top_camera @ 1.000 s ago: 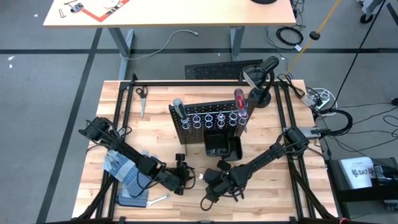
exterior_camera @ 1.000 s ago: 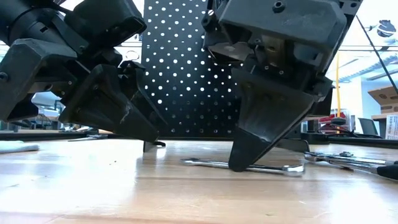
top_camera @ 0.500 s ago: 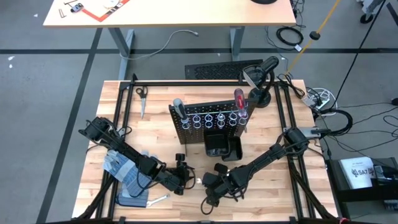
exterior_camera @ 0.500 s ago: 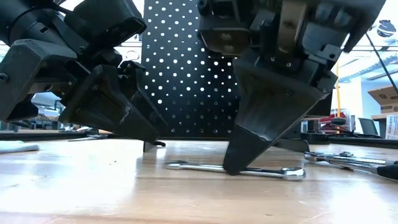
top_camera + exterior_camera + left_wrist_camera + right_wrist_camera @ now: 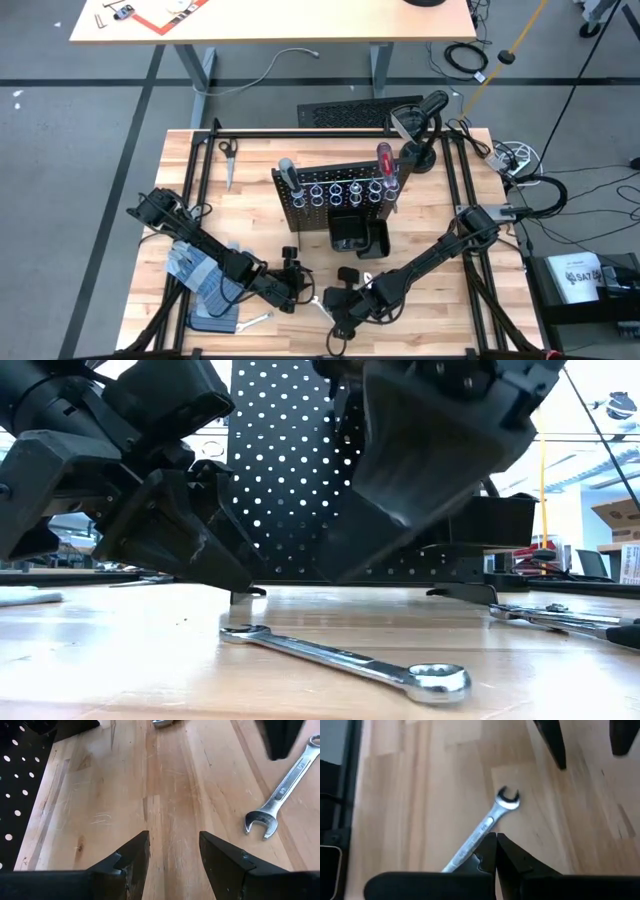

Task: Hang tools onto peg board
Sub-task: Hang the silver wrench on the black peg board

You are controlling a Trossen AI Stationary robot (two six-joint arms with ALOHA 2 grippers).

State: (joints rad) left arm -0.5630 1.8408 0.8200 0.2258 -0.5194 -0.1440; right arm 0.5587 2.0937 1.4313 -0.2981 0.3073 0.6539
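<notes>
On bare wood, silver wrench (image 5: 345, 659) lies beneath closed, empty right claw (image 5: 495, 851).

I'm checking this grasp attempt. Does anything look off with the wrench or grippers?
Yes. The right gripper is shut with nothing between its fingers, while the wrench lies flat on the table, apparently missed. The left gripper hangs open nearby.

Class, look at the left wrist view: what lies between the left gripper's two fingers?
Only bare wooden table shows between the left gripper fingers; the wrench lies off to one side.
</notes>
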